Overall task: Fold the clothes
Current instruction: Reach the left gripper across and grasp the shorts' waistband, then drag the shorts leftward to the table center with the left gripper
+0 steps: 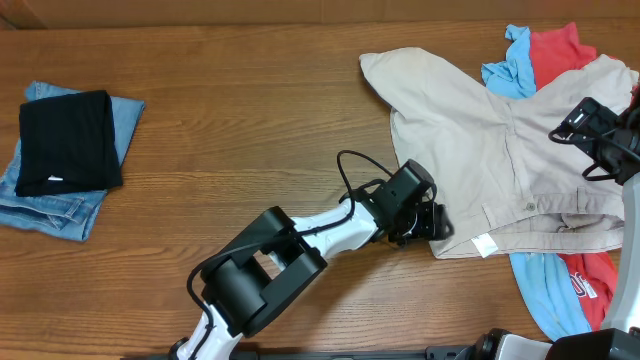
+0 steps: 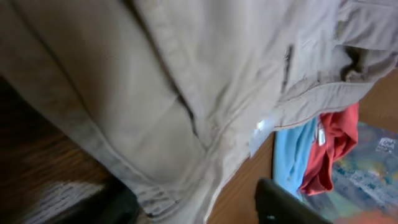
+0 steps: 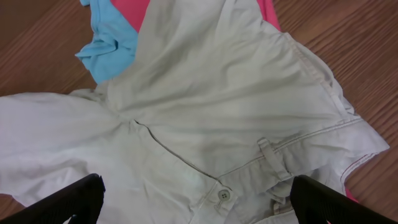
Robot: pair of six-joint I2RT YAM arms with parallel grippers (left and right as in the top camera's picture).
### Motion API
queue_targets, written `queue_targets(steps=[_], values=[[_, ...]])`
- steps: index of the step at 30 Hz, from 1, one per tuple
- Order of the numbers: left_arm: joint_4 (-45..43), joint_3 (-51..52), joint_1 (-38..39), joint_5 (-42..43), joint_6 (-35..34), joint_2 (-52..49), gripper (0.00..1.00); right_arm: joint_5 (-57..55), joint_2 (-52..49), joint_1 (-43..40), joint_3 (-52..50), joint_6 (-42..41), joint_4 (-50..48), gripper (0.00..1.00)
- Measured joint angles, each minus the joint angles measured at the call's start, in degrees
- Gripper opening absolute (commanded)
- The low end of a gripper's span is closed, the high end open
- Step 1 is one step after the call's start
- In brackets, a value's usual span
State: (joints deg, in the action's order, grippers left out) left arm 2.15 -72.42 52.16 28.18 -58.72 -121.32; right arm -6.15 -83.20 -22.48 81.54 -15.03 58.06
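Tabletop (image 1: pixel 250 100): one shorts (image 1: pixel 470 150), perhaps two tops (image 1: pixel 556 46).

Overhead looks down on the table (image 1: pixel 250 100); both wrist cameras, seemingly close, share the shorts (image 1: pixel 460 140).

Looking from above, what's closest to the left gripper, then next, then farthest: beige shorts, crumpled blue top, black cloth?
1. beige shorts, right at the left gripper.
2. crumpled blue top, back right.
3. black cloth, far left.
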Motion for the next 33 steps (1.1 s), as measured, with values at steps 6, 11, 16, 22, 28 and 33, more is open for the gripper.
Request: queue_targets(steps=[6,11,16,22,28,33], values=[[-0.1,0.0,-0.7,-0.1,1.0,-1.7,0.04,0.2,0.0,0.0,0.0,0.0,0.0,1.0],[2.3,0.0,-2.4,0.5,5.9,-1.0,0.04,0.2,0.0,0.0,0.0,0.0,0.0,1.0],[4.3,-0.2,-7.9,1.0,11.7,8.5,0.04,0.2,0.0,0.0,0.0,0.0,0.0,1.0],[7.1,-11.0,-13.6,-5.1,19.9,25.3,0.04,0.9,0.0,0.0,0.0,0.0,0.5,1.0],[25.4,-13.9,-19.4,-13.5,23.2,30.9,0.04,1.2,0.0,0.0,0.0,0.1,0.7,1.0],[40.5,-12.4,-25.0,-24.2,29.2,24.8,0.04,1.3,0.0,0.0,0.0,0.0,1.2,1.0]])
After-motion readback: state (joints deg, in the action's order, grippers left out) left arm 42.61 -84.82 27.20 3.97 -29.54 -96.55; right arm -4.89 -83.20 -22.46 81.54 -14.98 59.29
